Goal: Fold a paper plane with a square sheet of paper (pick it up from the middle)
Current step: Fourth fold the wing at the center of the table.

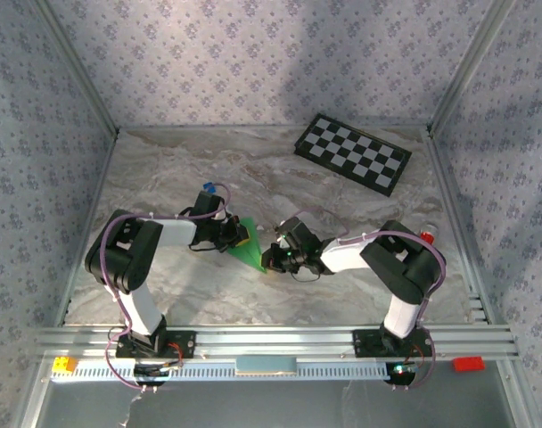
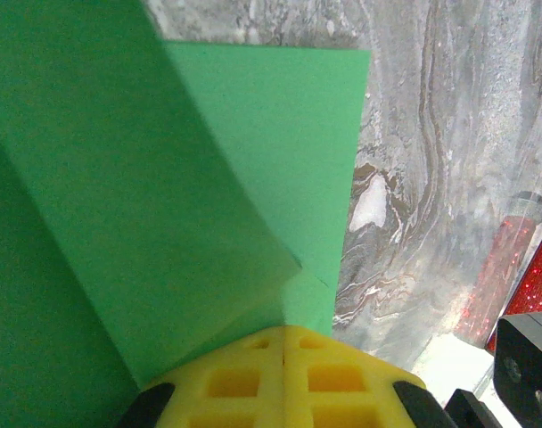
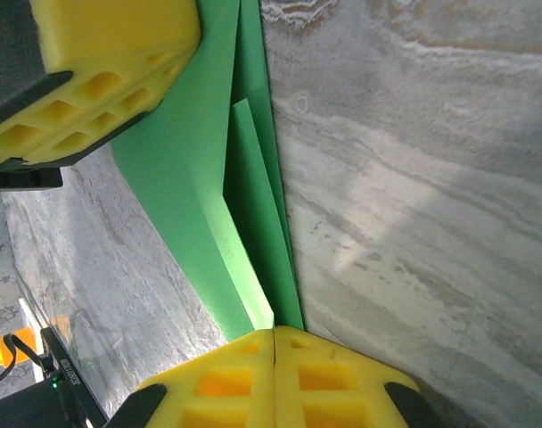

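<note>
The square sheet of paper (image 1: 250, 251) is bright green and folded into a pointed wedge of several layers, like a paper plane, held just above the marble table between both arms. My left gripper (image 1: 233, 235) is shut on its left end, and in the left wrist view the yellow jaws (image 2: 283, 333) meet on the paper (image 2: 164, 178), whose flaps spread upward. My right gripper (image 1: 273, 259) is shut on the opposite end. In the right wrist view its jaws (image 3: 274, 333) pinch the layered fold (image 3: 253, 196), with the left gripper's yellow fingers (image 3: 102, 71) at the far end.
A black-and-white checkerboard (image 1: 352, 152) lies at the back right of the table (image 1: 164, 169). A tiny blue part shows at the left wrist. A red-capped object (image 1: 427, 236) stands by the right arm's elbow. Patterned walls close three sides.
</note>
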Motion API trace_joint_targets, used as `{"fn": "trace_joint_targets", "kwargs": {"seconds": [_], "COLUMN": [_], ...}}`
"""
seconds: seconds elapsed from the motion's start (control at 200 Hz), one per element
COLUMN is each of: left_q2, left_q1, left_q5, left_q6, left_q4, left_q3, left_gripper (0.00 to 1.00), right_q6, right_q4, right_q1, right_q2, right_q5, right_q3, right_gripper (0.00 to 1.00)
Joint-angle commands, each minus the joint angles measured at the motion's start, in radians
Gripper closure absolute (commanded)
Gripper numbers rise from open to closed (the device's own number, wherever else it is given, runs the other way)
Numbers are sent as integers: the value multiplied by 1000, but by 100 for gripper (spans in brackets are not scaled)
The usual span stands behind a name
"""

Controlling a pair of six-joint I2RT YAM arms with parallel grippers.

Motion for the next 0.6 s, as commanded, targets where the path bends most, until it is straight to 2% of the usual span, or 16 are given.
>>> {"fn": "trace_joint_targets", "kwargs": {"seconds": [0.0,0.225,0.595], "left_q2": [32,31,31], "left_q1": [-4,-4,-3], "left_q5": [-33,-31,-29], "left_q6": [22,20,19], "left_q4": [-42,-39,-38], "left_q3": [4,3,2], "left_gripper": [98,98,98], "right_q6": [-14,-52,-82], "right_q4": [-129,-177,-243], "right_q1": [3,6,13], "right_q2": [-7,-48,-36], "right_q5": [23,44,64], "right_q3": [-46,-24,-8], "right_gripper": [92,85,84]}}
